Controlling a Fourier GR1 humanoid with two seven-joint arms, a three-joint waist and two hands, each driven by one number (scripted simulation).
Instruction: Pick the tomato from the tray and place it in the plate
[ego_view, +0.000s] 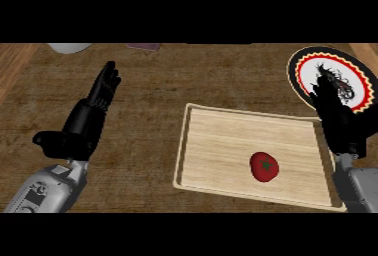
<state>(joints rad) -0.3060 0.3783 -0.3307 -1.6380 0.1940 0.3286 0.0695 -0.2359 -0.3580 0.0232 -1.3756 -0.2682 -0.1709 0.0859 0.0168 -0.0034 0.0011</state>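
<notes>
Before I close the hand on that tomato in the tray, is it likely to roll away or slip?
The tomato looks rounded and glossy, so a sideways nudge would probably roll it across the flat tray. Its smooth skin may slip between fingers. The tray's raised rim should likely stop it from leaving.

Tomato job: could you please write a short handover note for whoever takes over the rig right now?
Left hand: open, fingers straight, resting over the counter at the view's left, holding nothing.
Right hand: open and holding nothing, over the tray's right edge, its fingers reaching over the plate's lower part.
Tomato: lying in the wooden tray, right of centre, untouched.
Plate: at the upper right, beyond the tray's far right corner, with no tomato on it.
Done: nothing yet.
Left: grasp the tomato, lift it, set it on the plate.
</notes>
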